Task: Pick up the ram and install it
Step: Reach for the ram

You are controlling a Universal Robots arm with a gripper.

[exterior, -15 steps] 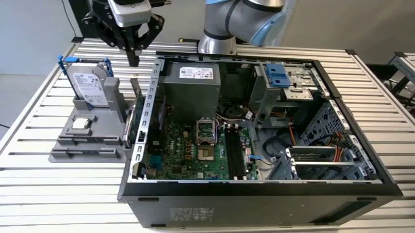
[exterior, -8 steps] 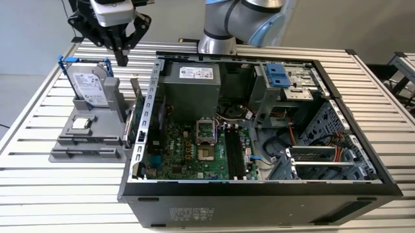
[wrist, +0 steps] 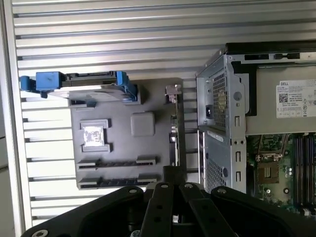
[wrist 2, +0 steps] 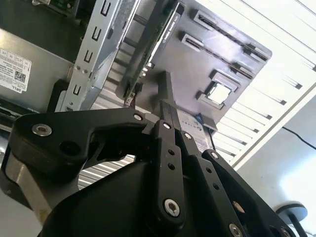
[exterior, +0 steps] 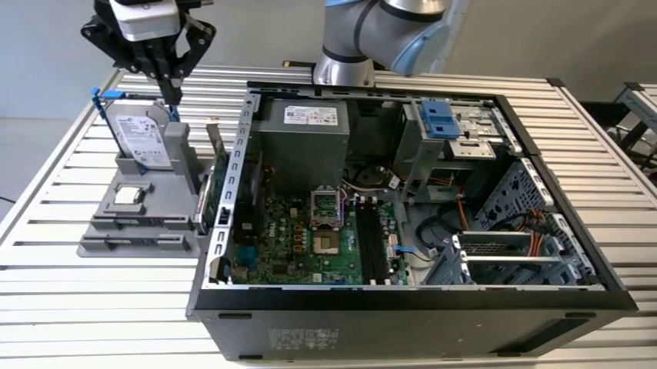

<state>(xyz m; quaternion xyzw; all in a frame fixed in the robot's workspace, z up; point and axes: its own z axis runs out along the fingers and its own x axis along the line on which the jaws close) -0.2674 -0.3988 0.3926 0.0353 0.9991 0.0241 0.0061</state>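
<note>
The ram is two thin dark sticks standing on edge in the grey holder, in the two long slots across its front. The first wrist view shows the ram edge-on, and the second wrist view shows the ram as dark strips. My gripper hangs above the holder's far end, beside the hard drive, apart from the ram. Its black fingers are pressed together with nothing between them in both wrist views, where the gripper points toward the holder. The black memory slots on the motherboard lie bare.
A silver hard drive in a blue frame leans upright in the holder, and a small square CPU chip lies in front of it. The open computer case stands at the exterior view's right of the holder on a slatted metal table.
</note>
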